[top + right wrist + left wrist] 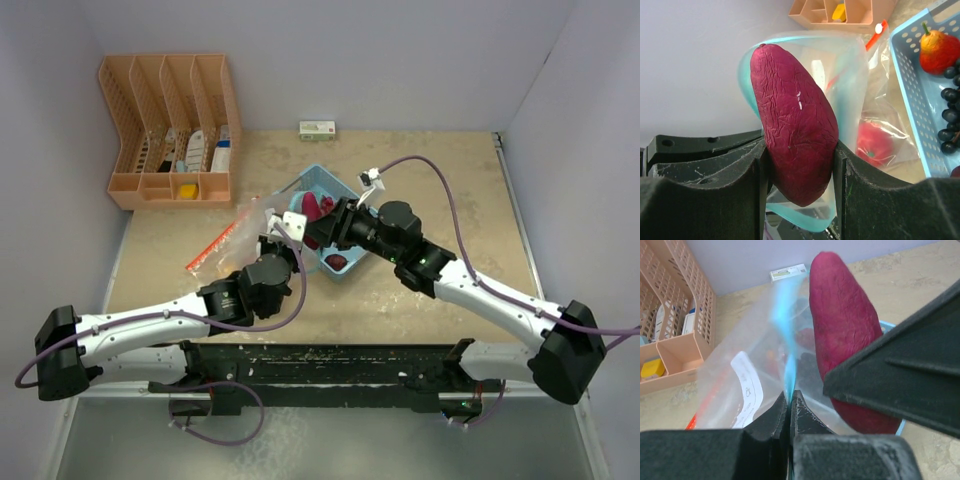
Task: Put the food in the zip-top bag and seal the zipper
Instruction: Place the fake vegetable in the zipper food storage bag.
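My right gripper (800,165) is shut on the maroon sweet potato (795,130) and holds it upright at the open mouth of the clear zip-top bag (850,65). The sweet potato also shows in the left wrist view (840,330). My left gripper (790,402) is shut on the bag's blue zipper edge (785,315) and holds it up. A red tomato (875,142) lies inside the bag. In the top view both grippers, left (285,238) and right (320,228), meet beside the blue basket (345,185). The basket holds a red-orange fruit (937,47), dark grapes (950,115) and a red-brown ball (337,261).
An orange slotted rack (170,130) with white bottles and a yellow piece stands at the back left. A small white box (317,129) lies at the back wall. The bag's red-striped end (215,245) lies on the table left of the grippers.
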